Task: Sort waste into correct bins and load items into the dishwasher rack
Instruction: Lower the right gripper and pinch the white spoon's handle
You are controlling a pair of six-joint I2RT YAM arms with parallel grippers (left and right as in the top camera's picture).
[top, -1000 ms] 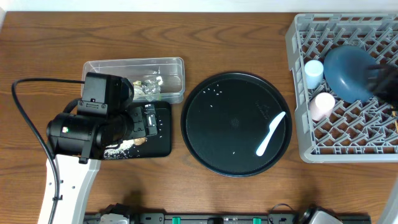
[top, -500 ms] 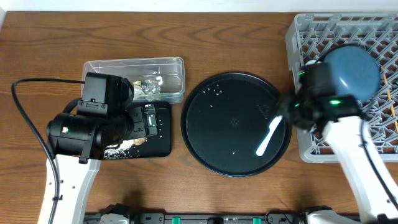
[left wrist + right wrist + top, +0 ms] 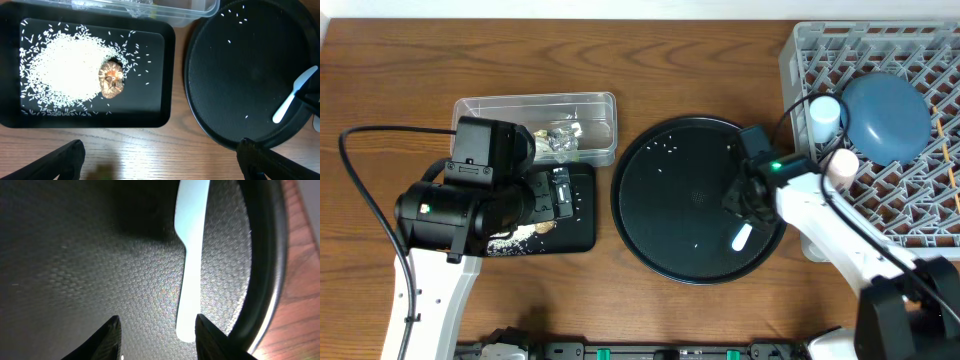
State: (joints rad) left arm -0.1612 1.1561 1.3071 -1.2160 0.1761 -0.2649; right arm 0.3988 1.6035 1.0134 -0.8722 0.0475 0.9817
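The pale blue knife (image 3: 190, 250) lies on the large round black tray (image 3: 75, 270), near its right rim. My right gripper (image 3: 157, 335) is low over it, open. The handle end lies between the fingers, close to the right fingertip (image 3: 210, 332), with no grip on it. From overhead the right arm (image 3: 770, 185) covers most of the knife (image 3: 741, 238). My left gripper (image 3: 162, 167) hangs wide open over bare wood, below the shallow black tray (image 3: 150, 107) holding rice (image 3: 60, 65) and a brown lump (image 3: 111, 80).
The clear tub (image 3: 500, 105) holds crumpled wrappers (image 3: 558, 140). The grey rack (image 3: 800, 70) at the right holds a dark blue bowl (image 3: 885, 115), a light blue cup (image 3: 825, 115) and a pinkish-white cup (image 3: 842, 165). A few rice grains (image 3: 668, 150) dot the round tray.
My right arm has swung from the rack to the round tray and come down over the knife, its jaws narrowing. The left arm has not moved.
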